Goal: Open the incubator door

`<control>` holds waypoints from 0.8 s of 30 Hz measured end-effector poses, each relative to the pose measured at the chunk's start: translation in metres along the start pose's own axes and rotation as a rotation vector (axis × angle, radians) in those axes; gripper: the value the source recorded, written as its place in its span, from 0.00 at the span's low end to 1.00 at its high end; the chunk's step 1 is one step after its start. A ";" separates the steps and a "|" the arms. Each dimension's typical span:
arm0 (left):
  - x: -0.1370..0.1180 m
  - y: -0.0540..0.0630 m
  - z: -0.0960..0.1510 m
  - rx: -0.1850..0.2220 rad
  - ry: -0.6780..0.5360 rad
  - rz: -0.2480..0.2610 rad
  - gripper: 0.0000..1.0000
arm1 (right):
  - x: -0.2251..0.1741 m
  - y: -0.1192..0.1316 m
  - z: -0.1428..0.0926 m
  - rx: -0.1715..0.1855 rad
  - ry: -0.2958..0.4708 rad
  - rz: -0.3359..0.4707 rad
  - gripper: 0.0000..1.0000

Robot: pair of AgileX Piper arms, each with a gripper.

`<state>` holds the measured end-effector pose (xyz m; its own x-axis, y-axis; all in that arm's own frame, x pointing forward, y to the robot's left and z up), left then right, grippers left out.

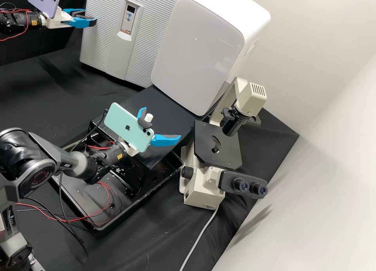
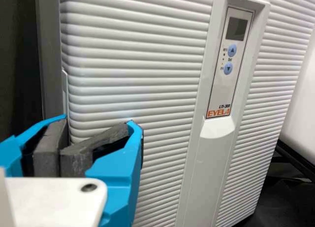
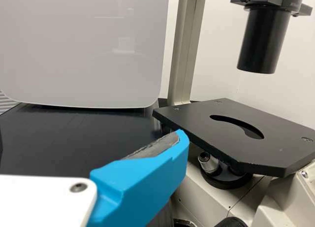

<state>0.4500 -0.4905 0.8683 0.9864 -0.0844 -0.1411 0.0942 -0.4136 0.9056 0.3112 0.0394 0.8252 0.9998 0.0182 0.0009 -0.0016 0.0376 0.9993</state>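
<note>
Left pincer [image 1: 90,17] stands narrow, with its dark pads [image 2: 87,155] close together toward the base and a small gap between the tips. It is at the left side of the incubator [image 1: 104,32], and in the left wrist view its tips lie in front of the ribbed door [image 2: 133,79], near the door's left edge. The door looks closed, with a small control panel [image 2: 232,57] on its front. The incubator sits toward the far side of the black bench [image 1: 47,96].

Right pincer [image 1: 162,123] is spread wide, well apart from the incubator. It hangs over a black stand [image 1: 158,106], in front of the smooth white cabinet [image 1: 199,47] and just beside the microscope [image 1: 217,145]. The cabinet stands to the right of the incubator. The microscope is near the bench's right edge. A black tray [image 1: 105,225] lies beneath the right arm. Each pincer carries a phone, purple [image 1: 44,0] on the left, mint green [image 1: 127,126] on the right.
</note>
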 end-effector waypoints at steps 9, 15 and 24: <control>-0.004 -0.001 -0.003 -0.051 -0.027 -0.016 0.00 | 0.000 0.000 0.000 0.000 0.000 0.000 1.00; -0.005 0.000 -0.003 -0.092 -0.038 -0.020 0.00 | 0.000 0.000 0.000 0.000 0.000 0.000 1.00; -0.006 0.001 -0.006 -0.097 -0.042 -0.021 0.00 | 0.000 0.000 0.000 0.000 0.000 0.000 1.00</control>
<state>0.4454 -0.4853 0.8725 0.9777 -0.1158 -0.1751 0.1291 -0.3260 0.9365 0.3112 0.0394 0.8252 0.9998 0.0182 0.0009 -0.0016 0.0376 0.9993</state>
